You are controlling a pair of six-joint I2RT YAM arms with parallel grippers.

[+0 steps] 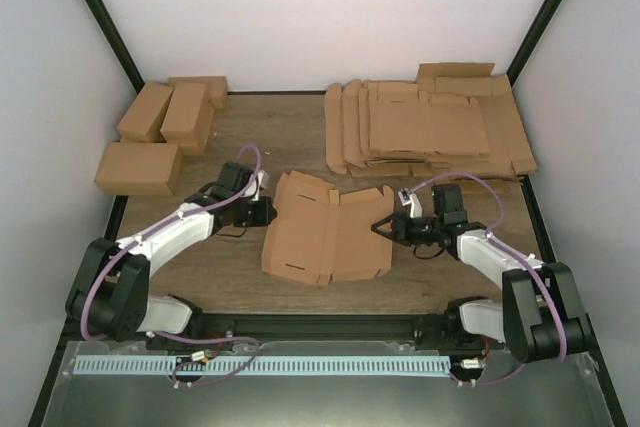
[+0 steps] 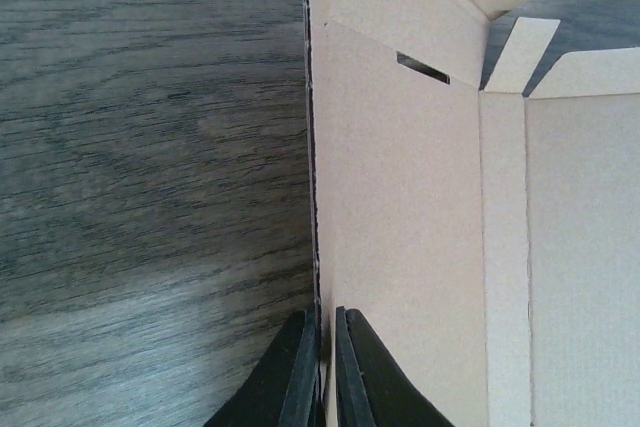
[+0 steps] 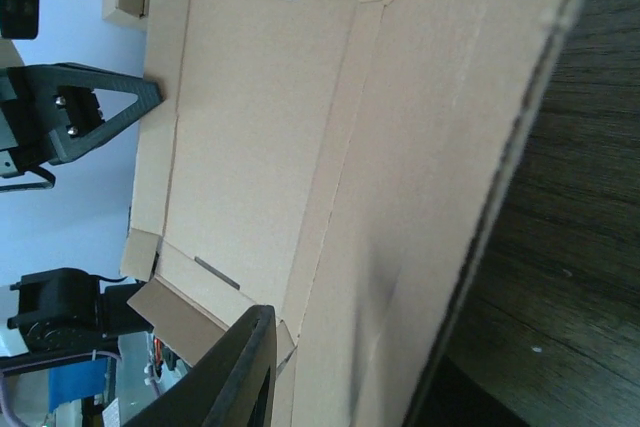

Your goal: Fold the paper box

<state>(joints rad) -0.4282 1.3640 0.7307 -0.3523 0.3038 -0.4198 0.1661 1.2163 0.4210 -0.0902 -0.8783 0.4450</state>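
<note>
The paper box (image 1: 325,235) is a partly opened brown die-cut sheet in the middle of the table, with its left and right side panels raised. My left gripper (image 1: 266,210) is at its left edge. In the left wrist view the gripper (image 2: 328,352) is shut on the upright left panel (image 2: 400,207). My right gripper (image 1: 386,226) is at the right edge. In the right wrist view one finger (image 3: 235,372) is over the inside of the sheet (image 3: 260,117). The raised right flap (image 3: 440,197) stands between the jaws and hides the other finger. The jaws look apart.
A stack of flat brown cardboard blanks (image 1: 430,127) lies at the back right. Several folded brown cartons (image 1: 165,112) sit at the back left, one nearer (image 1: 138,169). White walls close in both sides and the back. Bare wood table (image 1: 230,277) shows in front of the box.
</note>
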